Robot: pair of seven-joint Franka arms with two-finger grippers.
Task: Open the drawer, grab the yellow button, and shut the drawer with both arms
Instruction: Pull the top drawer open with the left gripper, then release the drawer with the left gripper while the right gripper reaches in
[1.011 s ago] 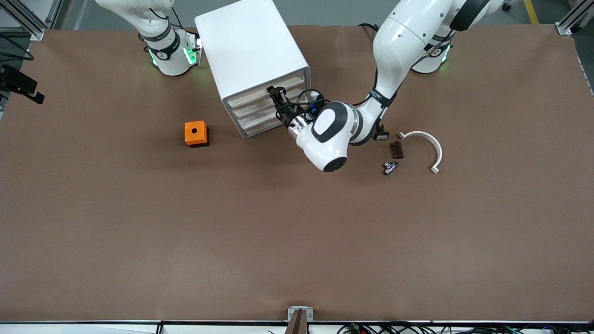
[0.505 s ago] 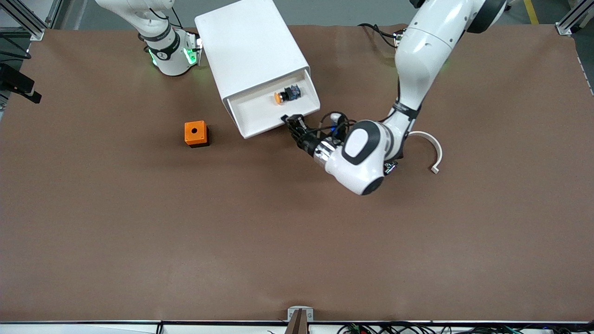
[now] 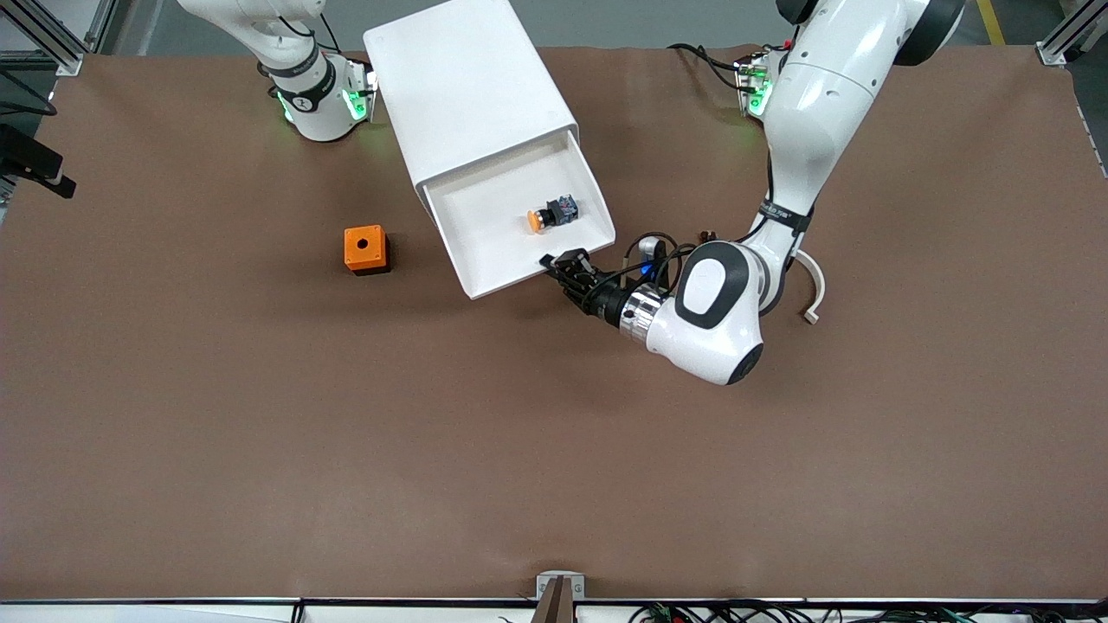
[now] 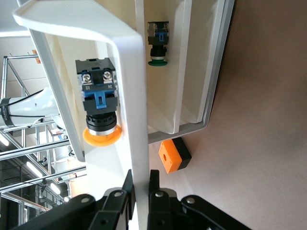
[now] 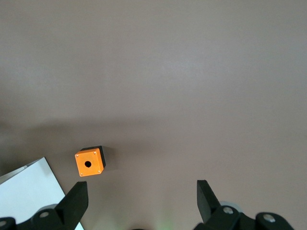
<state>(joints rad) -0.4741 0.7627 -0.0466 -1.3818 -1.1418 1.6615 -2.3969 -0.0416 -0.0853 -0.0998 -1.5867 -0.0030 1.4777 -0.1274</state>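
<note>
On the brown bench [image 3: 260, 450] a white cabinet [image 3: 467, 86] stands near the arms' bases, its top drawer [image 3: 485, 238] pulled well out toward the front camera. An orange cube [image 3: 364, 249] with a hole sits on the bench beside the drawer, toward the right arm's end; the right wrist view shows it too [image 5: 89, 163]. A white curved strip [image 3: 814, 290] lies toward the left arm's end, partly hidden by the left arm [image 3: 814, 112].

The left gripper [image 3: 563, 264] is at the drawer's front edge, its jaws closed on the front lip; the left wrist view shows the lip [image 4: 136, 120] running down between the two black fingers [image 4: 117, 201]. The button [image 3: 549, 214] lies on its side inside the drawer, near the corner toward the left arm's end, a little farther from the front camera than the left gripper and apart from it. Only the front wall stands between them. In the left wrist view the button [image 4: 100, 108] shows just over the lip, and a green-capped part [image 4: 157, 40] lies in a lower drawer.

The right arm [image 3: 294, 61] waits at its base, the right gripper [image 5: 144, 206] high over the bench with jaws wide apart and empty.
</note>
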